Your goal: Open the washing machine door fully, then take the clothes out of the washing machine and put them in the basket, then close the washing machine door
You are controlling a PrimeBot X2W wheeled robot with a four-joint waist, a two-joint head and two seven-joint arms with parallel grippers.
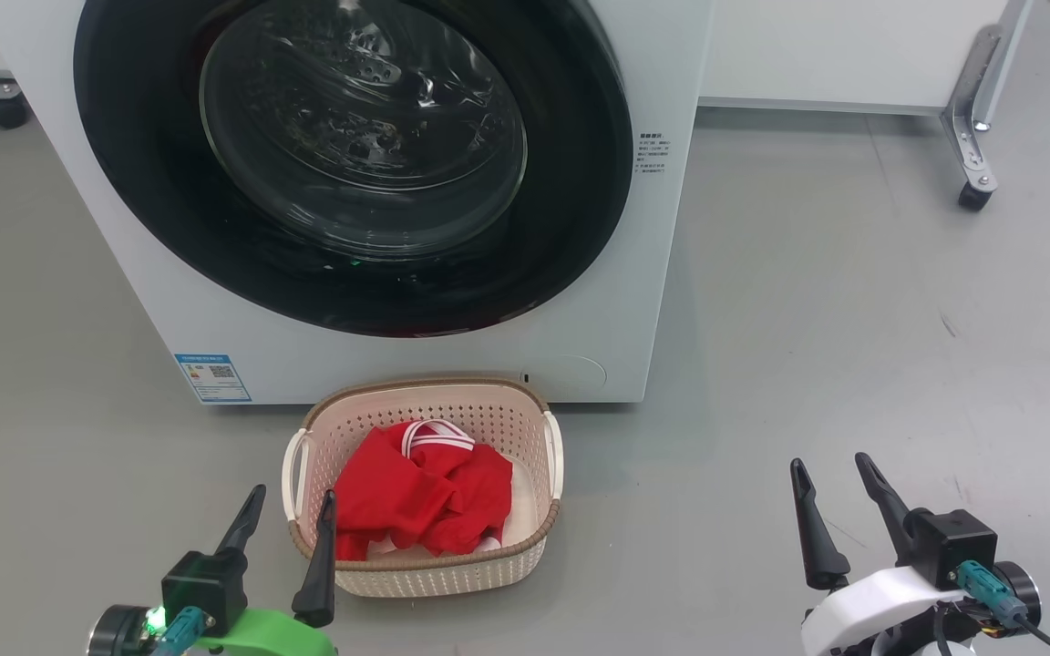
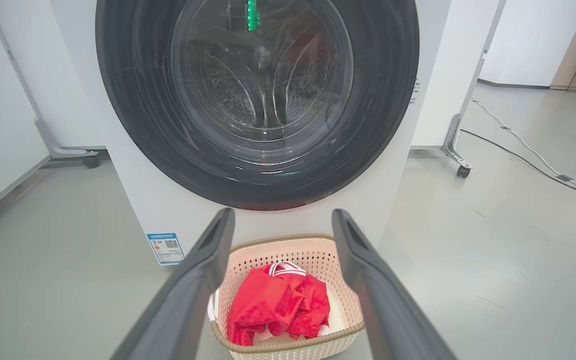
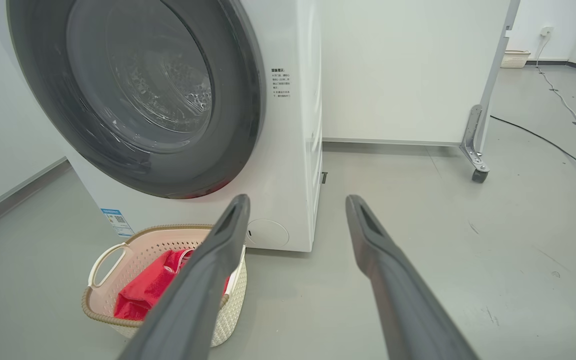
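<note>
While the washing machine door [image 1: 352,164] lies flat against the front of the washing machine [image 1: 397,364], the clothes [image 1: 425,497] are crumpled inside the basket [image 1: 434,574]. The basket stands on the grey floor [image 1: 853,319] just in front of the machine, below the door. The left gripper [image 1: 294,493] is low at the left side of the basket, its two fingers spread apart and holding nothing. The right gripper [image 1: 829,460] is well apart to the right, above the bare floor, also with fingers spread and empty.
</note>
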